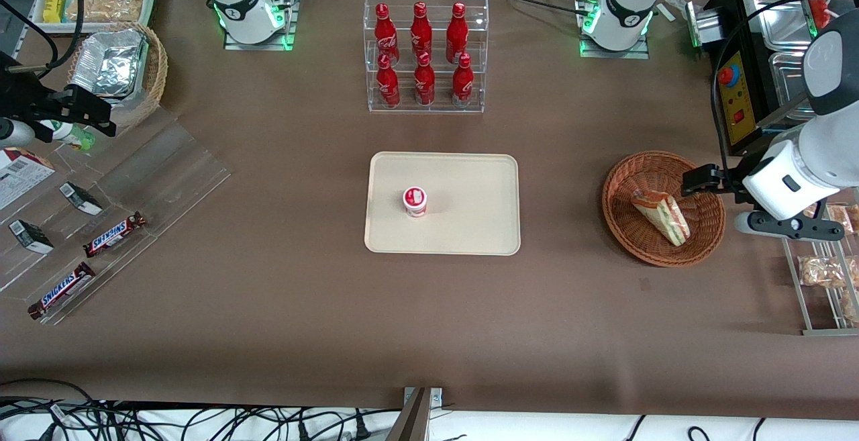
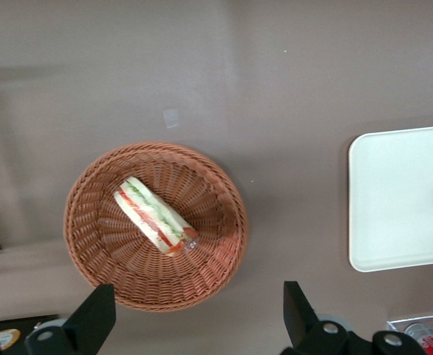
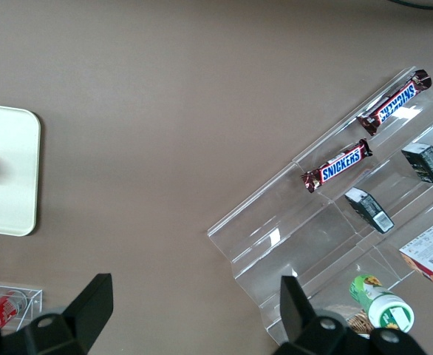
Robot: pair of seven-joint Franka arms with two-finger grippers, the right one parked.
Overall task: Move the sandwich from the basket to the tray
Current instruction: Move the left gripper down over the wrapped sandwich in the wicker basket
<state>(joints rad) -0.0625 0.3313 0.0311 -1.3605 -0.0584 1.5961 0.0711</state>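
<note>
The sandwich (image 1: 661,215) lies in the round reddish-brown basket (image 1: 627,226), its wrapped wedge slanting from the basket's ten o'clock toward its five o'clock in the front view, the green, red and yellow filling edge turned up. The basket sits on the brown table toward the working arm's end, at three o'clock of the tray (image 1: 470,226) and well apart from it. The tray holds only a small red-and-white cup (image 1: 415,201), upright a little off the tray's centre. At twelve o'clock of the tray stands a clear bottle rack (image 1: 425,55) with six red bottles in two rows of three.

The gripper (image 1: 698,180) hangs above the basket's three o'clock rim, clear of the sandwich. In the left wrist view its fingers (image 2: 91,318) are spread wide with nothing between them, the basket (image 2: 128,285) and sandwich (image 2: 154,216) showing below.
</note>
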